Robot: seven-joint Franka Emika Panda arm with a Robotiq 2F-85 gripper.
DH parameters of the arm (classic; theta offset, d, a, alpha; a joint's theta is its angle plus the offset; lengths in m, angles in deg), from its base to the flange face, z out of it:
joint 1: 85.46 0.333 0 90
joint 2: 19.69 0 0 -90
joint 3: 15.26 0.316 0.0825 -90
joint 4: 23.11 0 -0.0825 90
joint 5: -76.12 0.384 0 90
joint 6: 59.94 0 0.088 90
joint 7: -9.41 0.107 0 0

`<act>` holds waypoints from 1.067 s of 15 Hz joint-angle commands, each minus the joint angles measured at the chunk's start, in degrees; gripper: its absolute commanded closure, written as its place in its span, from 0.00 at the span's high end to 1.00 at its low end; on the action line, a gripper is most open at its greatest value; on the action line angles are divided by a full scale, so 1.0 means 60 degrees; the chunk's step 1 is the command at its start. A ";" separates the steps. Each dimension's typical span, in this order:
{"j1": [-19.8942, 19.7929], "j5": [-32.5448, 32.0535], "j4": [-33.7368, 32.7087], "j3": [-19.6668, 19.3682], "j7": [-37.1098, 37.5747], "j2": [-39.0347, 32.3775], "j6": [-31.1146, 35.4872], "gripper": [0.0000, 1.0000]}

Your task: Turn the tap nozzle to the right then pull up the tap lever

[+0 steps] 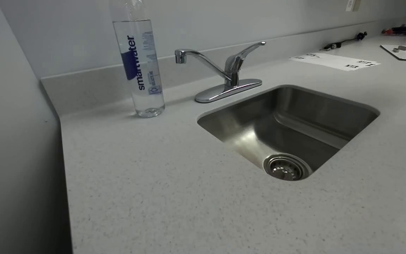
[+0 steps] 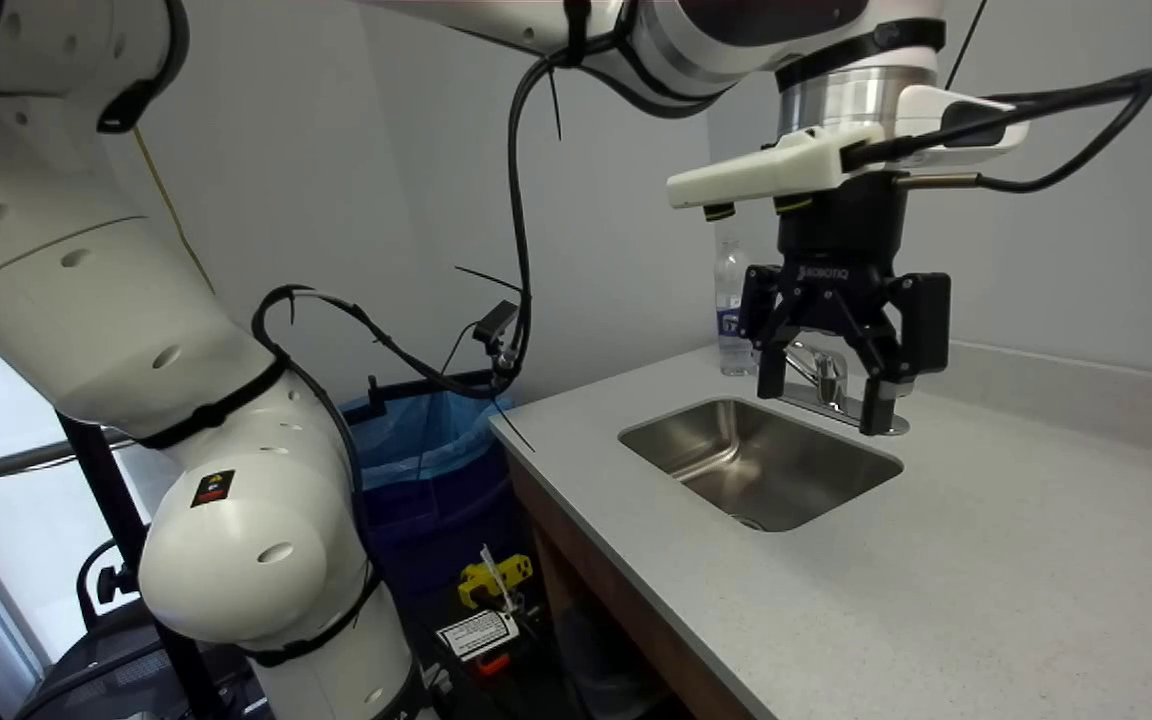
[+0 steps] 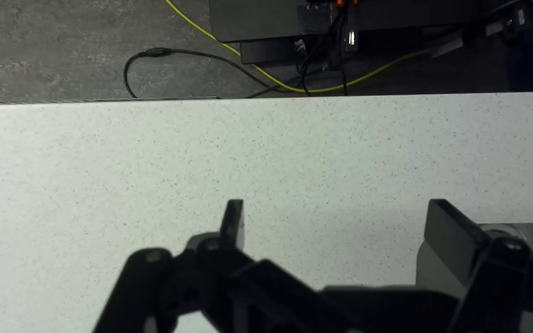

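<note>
In an exterior view, we find the nozzle (image 1: 208,62) at the upper middle of the frame. It slants up and leftward from the tap body (image 1: 234,78), and its downturned tip stands near the bottle (image 1: 143,70), apart from it. We see the lever (image 1: 247,53) rise from the top of the tap body toward the upper right. A chrome plate (image 1: 220,92) carries them, along the upper left edge of the sink (image 1: 324,113); the drain (image 1: 285,169) shows at the sink's lower end. At the frame's upper right, sheets of paper (image 1: 333,62) lie on the tabletop (image 1: 150,183).

In an exterior view, at the end of the arm (image 2: 266,495), we have the jaws pointing down at the right of the frame, spread wide, holding nothing. The tap body shows partly behind them, in the gap. In the wrist view they stand at the bottom, well apart, above the tabletop, part of the sink at the lower right and the floor (image 3: 77,51) across the top.
</note>
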 commanded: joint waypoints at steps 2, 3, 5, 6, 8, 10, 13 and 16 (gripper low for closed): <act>0.0072 0.0024 -0.0029 0.0194 0.0077 -0.0077 0.0060 1.00; 0.0118 0.0027 -0.0038 0.0262 0.0094 -0.0102 0.0067 1.00; 0.0254 0.0040 -0.0024 0.0486 0.0187 -0.0135 0.0129 1.00; 0.0340 0.0057 -0.0009 0.0634 0.0257 -0.0151 0.0140 1.00; 0.0544 0.0057 0.0060 0.0952 0.0398 -0.0165 0.0158 1.00; 0.0767 0.0033 0.0141 0.1284 0.0545 -0.0203 0.0181 1.00; 0.1131 0.0034 0.0267 0.1744 0.0711 -0.0269 0.0209 1.00; 0.1477 0.0108 0.0311 0.2106 0.0750 -0.0372 0.0253 1.00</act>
